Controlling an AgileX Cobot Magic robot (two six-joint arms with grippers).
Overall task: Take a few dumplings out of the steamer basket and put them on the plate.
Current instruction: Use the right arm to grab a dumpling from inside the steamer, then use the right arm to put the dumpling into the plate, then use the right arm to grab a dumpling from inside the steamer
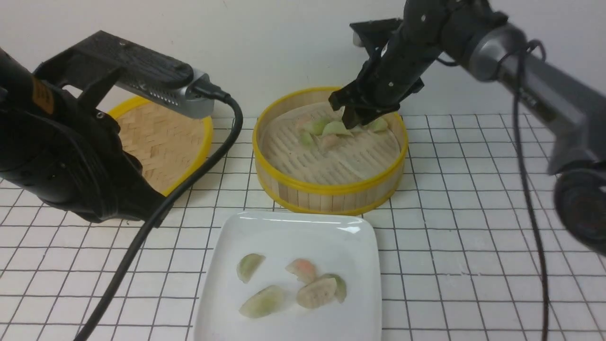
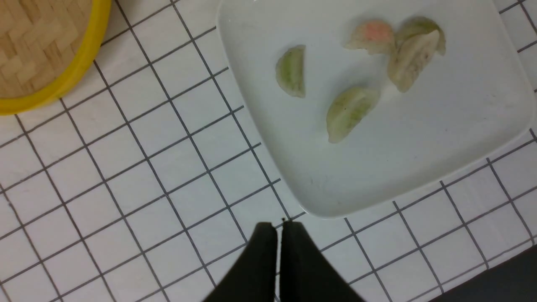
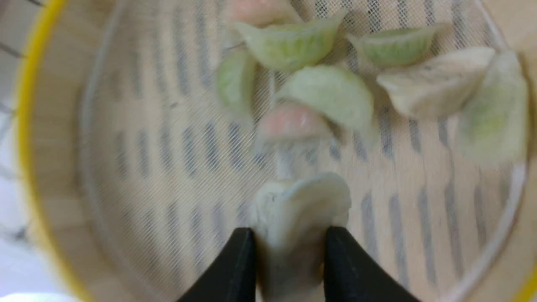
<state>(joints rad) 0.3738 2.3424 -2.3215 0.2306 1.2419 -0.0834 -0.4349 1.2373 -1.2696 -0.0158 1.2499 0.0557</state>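
Pinches a pale dumpling (image 3: 300, 205) in the right gripper (image 3: 290, 235) at the steamer basket (image 1: 326, 201), upper centre, with the left gripper (image 2: 280, 225) closed empty, and risks a slippery drop short of the plate (image 1: 293, 237), lower centre.

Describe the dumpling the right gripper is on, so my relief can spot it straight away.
Look in the steamer basket, at its far side where the right gripper reaches in. The dumpling pinched between its black fingers is plain whitish, and sits apart from the greenish and pinkish neighbours clustered nearby.
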